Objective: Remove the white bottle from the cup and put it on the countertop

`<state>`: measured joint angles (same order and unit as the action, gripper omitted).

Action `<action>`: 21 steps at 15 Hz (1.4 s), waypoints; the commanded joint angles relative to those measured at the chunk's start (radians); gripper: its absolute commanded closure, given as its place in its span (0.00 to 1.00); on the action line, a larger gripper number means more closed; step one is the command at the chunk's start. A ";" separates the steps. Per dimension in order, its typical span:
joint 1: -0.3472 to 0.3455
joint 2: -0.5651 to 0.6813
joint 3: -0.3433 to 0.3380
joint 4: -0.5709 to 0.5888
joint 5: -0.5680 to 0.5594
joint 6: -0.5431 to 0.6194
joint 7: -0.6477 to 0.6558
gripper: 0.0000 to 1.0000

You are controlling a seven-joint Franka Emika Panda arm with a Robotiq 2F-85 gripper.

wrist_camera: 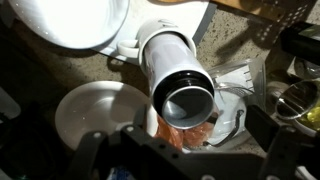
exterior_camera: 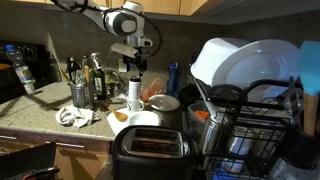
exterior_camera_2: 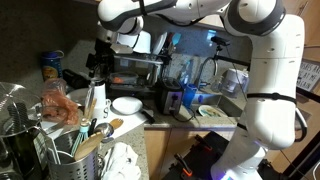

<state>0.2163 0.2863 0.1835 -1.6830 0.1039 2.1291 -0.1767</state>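
The white bottle (exterior_camera: 134, 88) stands upright in the small white cup (exterior_camera: 134, 104) on the speckled countertop (exterior_camera: 40, 118). In the wrist view I look down its length: the white body (wrist_camera: 163, 48) rises to a dark-rimmed top (wrist_camera: 187, 101), and the cup (wrist_camera: 127, 47) shows at its base. My gripper (exterior_camera: 133, 66) hangs straight over the bottle top. Its two dark fingers are spread wide on either side of the top (wrist_camera: 185, 140), not touching it. In an exterior view the gripper (exterior_camera_2: 101, 62) shows, and I can make out the bottle just below it.
A white plate (exterior_camera: 141, 120) and a white bowl (exterior_camera: 165, 102) lie close to the cup. Dark oil bottles (exterior_camera: 92, 76) and a mesh holder (exterior_camera: 80, 95) stand behind. A toaster (exterior_camera: 150, 150) and a dish rack (exterior_camera: 250, 110) fill the near side.
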 commanded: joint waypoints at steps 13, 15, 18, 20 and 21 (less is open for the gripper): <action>0.001 0.078 0.019 0.101 -0.045 -0.125 -0.018 0.00; 0.003 0.090 0.020 0.109 -0.048 -0.130 -0.018 0.00; 0.007 0.107 0.020 0.123 -0.055 -0.142 -0.016 0.00; 0.010 0.117 0.019 0.134 -0.064 -0.152 -0.015 0.28; 0.013 0.121 0.018 0.142 -0.074 -0.159 -0.013 0.30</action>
<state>0.2237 0.3841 0.1981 -1.5923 0.0604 2.0195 -0.1769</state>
